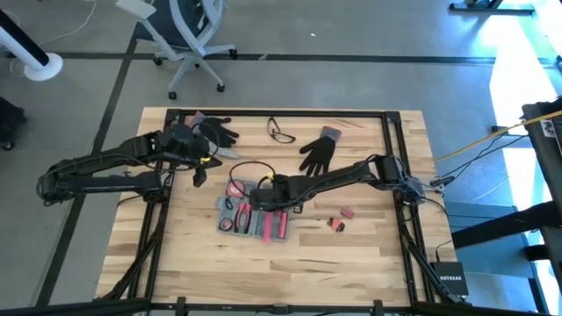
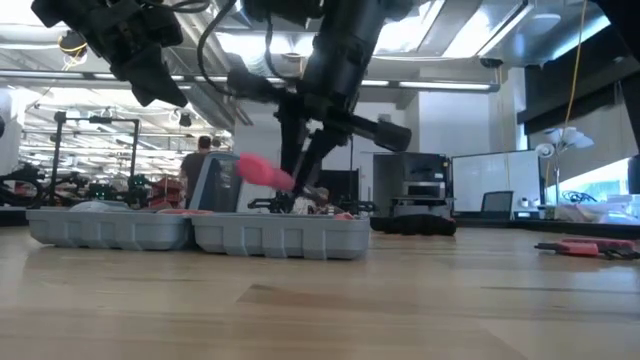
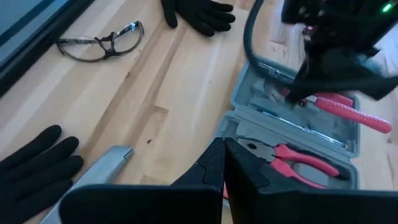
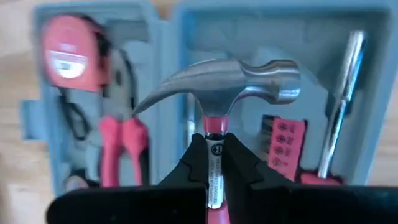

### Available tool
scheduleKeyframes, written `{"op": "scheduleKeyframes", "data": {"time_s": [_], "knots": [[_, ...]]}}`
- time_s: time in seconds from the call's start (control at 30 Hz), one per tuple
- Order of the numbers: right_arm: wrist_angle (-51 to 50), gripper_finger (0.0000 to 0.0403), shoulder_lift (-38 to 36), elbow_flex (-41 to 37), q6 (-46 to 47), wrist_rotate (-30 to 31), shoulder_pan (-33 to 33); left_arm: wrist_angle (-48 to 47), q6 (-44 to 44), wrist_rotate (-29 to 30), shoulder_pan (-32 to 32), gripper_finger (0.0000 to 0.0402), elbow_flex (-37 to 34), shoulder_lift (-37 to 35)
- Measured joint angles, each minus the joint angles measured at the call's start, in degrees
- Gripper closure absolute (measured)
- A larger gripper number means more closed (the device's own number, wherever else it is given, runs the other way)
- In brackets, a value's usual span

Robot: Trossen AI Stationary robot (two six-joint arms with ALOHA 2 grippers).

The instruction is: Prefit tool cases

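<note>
Steel-headed pink-handled hammer (image 4: 217,84) is clamped in the right gripper (image 4: 214,155) above the open blue-grey plastic case (image 1: 255,219); next, lower it into its recess. Left gripper (image 3: 222,163) waits clenched, empty.

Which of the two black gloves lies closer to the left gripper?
The black glove at the table's far left corner, just beside the shut left gripper. The other glove lies farther right, past the safety glasses.

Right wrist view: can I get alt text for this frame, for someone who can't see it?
The right end effector is shut on the neck of a hammer, holding its steel claw head over an open blue-grey tool case. In the case lie a pink tape measure, pink-handled pliers, a pink bit holder and a screwdriver.
</note>
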State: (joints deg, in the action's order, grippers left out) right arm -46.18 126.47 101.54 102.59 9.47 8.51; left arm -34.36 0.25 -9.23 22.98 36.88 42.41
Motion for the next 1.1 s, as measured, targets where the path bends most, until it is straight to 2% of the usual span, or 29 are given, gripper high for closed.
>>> {"op": "scheduleKeyframes", "data": {"time_s": [0.2, 0.73, 0.83, 1.1], "knots": [[-2.7, 0.0391, 0.2, 0.0, 3.1, 1.4, -0.2, 0.2, 1.7, 0.0, 0.0, 0.0401, 0.0, 0.0], [0.0, 0.0389, 0.2, -1.1, 1.9, 0.6, -2.3, 0.6, 1.8, 0.0, 0.0, 0.0401, 0.0, 0.1], [-0.4, 0.0355, 0.2, -1.1, 1.9, 1.8, -2.2, 0.6, 1.7, 0.0, 0.0, 0.0401, 0.0, 0.1], [-0.4, 0.0212, 0.2, -1.1, -2.0, 3.1, -2.2, 0.6, 1.7, 0.0, 0.0, 0.0401, 0.0, 0.1]]}}
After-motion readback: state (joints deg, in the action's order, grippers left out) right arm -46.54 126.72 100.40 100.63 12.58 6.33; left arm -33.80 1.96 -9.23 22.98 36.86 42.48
